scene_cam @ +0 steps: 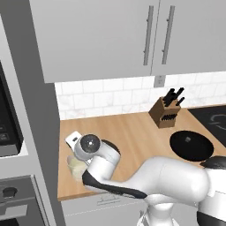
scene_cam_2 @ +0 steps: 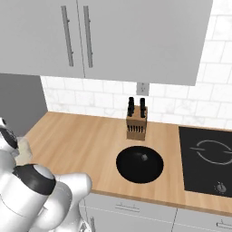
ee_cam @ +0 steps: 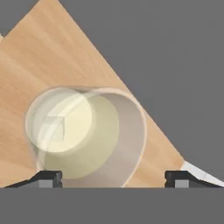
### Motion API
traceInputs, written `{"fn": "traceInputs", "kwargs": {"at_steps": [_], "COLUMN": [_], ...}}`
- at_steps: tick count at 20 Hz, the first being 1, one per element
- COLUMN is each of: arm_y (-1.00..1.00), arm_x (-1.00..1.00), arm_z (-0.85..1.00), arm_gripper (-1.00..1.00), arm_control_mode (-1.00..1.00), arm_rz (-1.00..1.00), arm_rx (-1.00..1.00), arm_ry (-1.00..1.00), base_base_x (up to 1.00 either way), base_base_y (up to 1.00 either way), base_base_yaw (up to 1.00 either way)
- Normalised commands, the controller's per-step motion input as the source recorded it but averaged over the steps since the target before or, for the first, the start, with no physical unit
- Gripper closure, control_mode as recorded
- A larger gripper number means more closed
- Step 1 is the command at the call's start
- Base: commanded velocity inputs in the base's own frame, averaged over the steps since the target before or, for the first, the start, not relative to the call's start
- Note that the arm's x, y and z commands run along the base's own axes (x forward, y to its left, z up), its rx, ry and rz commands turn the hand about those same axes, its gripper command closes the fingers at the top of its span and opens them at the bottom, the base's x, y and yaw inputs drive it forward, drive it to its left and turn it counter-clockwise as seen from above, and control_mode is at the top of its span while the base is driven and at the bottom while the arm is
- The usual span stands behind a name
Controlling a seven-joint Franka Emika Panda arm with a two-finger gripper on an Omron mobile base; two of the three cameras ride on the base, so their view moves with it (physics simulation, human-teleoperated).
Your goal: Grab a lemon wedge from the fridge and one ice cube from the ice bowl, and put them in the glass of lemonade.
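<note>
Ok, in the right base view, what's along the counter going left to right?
Glass of lemonade at the far left beside the arm → round black lid → knife block, further back → black cooktop.

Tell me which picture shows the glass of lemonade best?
The hand view: it looks straight down into the glass of lemonade, showing its rim and yellow drink. In the left base view the arm hides most of it; the right base view shows a pale sliver.

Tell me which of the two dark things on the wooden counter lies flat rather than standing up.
The round black disc, lying flat near the counter's front edge beside the cooktop. The knife block stands upright behind it, by the tiled wall, its dark handles pointing up.
</note>
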Motion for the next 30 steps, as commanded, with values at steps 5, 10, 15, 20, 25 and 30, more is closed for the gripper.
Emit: {"fn": "traceInputs", "kwargs": {"at_steps": [5,10,15,20,25,30], "arm_y": [-0.05,0.00,-0.19,-0.74,-0.88,-0.73], "arm_x": [0.04,-0.14,-0.66,-0.76,-0.31,-0.33], "arm_z": [-0.01,0.24,0.69,0.80,0.88,0.78], "arm_gripper": [-1.00,-1.00,-1.00,-1.00,-1.00,-1.00], "arm_control_mode": [-1.00,-1.00,-1.00,-1.00,-1.00,-1.00], "arm_rz": [0.00,0.01,0.01,-0.09,-0.33,-0.39], "arm_rx": [0.00,0.00,0.00,0.12,0.37,0.49], "arm_ry": [-0.07,-0.07,-0.16,-0.20,-0.10,-0.03], "base_base_x": [0.00,0.00,0.00,0.00,0.00,0.00], "base_base_y": [0.00,0.00,0.00,0.00,0.00,0.00], "base_base_yaw": [0.00,0.00,0.00,0.00,0.00,0.00]}}
